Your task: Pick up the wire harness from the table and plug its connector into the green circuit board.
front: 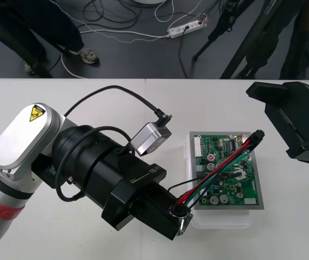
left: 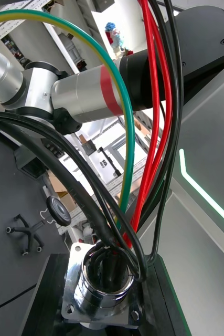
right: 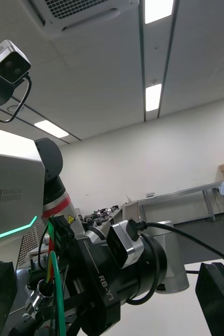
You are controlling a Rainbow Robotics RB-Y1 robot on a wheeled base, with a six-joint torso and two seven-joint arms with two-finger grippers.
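Harness (front: pixel 219 162): light, limp; grip by plug (front: pixel 259 133) | left claw (front: pixel 180 219) clamps socket (left: pixel 102 291), plug far ahead | right claw (front: pixel 279 122) wide, empty, aside

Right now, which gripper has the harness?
The left gripper: shut on its round metal socket beside the green board's near corner. The right gripper stands open, apart, at the table's right side.
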